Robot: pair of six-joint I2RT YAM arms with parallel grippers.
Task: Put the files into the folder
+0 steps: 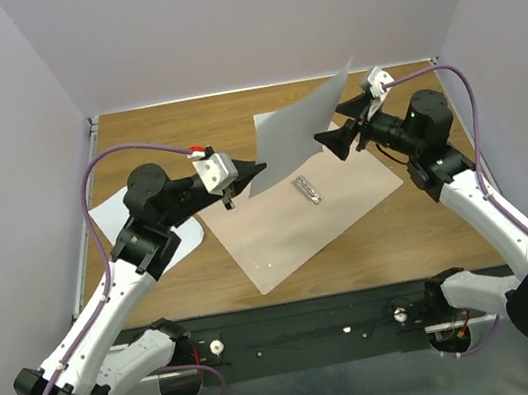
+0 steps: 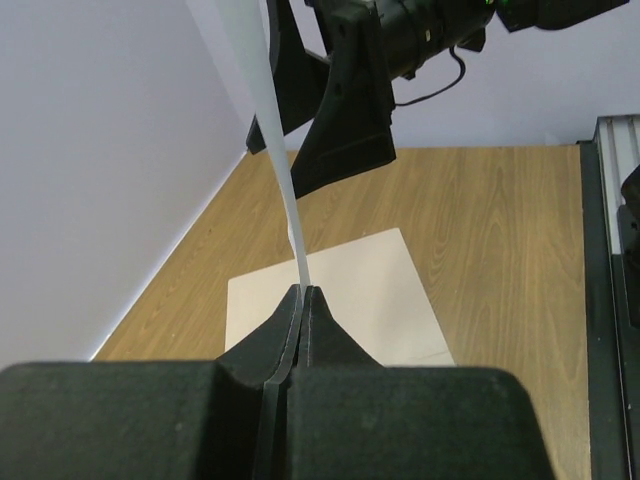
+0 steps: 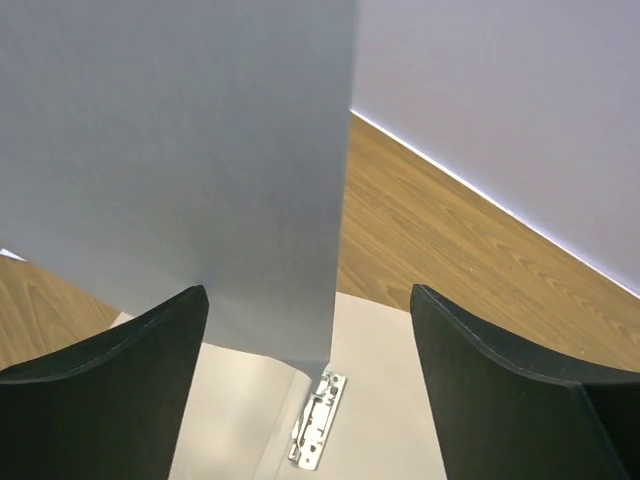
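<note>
Left hand [image 1: 257, 170]: shut tight, pinching the left edge of one white sheet [image 1: 294, 137]. The sheet stands up out of the pinch, nearly on edge, with a slight bow. It is off the counter [image 1: 402, 235] entirely, hanging over the open folder.

Right hand [image 1: 341, 124]: spread wide, holding nothing. It sits at the sheet's far side with the paper running between its two fingers. From here I can't tell whether either one brushes the paper.

Folder [image 1: 280, 230]: lying open and flat, pale inside face up, set at an angle to the counter's edges. The metal clip [image 1: 307, 190] at its fold is bare. No paper is in it yet.

Second sheet [image 1: 110, 215]: flat on the counter at the left, partly under the left arm, right beside the folder.

Risks, as I judge them:
- One pinch on a limp sheet. If the right hand closes off the edge or on a bowed part, it could crease the paper or miss it.
- If the paper is let go while it stands this high and tilted, it would likely glide and land askew, or slide off the glossy face.
- Lowered edge-first, it could catch on the clip and buckle.
- The left arm could drag the second sheet as it swings.
</note>
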